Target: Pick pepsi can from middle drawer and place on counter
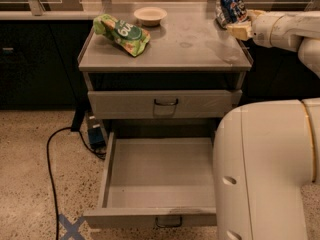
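Pepsi can [231, 6]: small dark blue can with red and white logo marks, tilted, top leaning left, gripped at its lower end by the gripper [237, 27] at the rear right corner of the counter [200, 49]; contact between can and counter cannot be determined. Counter: smooth flat grey rectangular cabinet top with a thin rim. Middle drawer [155, 171]: wide shallow grey metal tray, pulled fully out toward the camera, dark wire handle centred on its front panel, low in the cabinet.
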`<state>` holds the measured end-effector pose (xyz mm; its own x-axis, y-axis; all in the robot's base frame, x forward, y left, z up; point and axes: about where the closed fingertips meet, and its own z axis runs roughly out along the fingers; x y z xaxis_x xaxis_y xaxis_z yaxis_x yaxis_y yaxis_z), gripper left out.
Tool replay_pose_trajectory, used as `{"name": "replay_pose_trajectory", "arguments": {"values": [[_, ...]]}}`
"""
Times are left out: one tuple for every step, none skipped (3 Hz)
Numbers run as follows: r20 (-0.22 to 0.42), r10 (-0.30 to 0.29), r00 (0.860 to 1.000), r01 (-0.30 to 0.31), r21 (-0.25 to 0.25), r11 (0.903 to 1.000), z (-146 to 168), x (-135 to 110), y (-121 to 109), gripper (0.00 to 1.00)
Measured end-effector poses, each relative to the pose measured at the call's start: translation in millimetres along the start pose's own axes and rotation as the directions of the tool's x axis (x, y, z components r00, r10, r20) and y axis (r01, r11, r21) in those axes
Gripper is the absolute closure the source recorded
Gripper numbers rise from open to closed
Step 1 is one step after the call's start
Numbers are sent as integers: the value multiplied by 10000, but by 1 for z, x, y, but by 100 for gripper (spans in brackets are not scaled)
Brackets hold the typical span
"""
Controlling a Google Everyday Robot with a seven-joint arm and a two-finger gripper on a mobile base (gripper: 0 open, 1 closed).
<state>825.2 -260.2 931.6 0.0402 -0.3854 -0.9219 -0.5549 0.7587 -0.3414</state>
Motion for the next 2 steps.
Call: {"name": "replay_pose_trajectory", "arguments": {"values": [[363,591,9976,-569,-591,9966,23,22,11,100],[523,1398,9888,-1266,-2025,9711,48,61,36,100]]}}
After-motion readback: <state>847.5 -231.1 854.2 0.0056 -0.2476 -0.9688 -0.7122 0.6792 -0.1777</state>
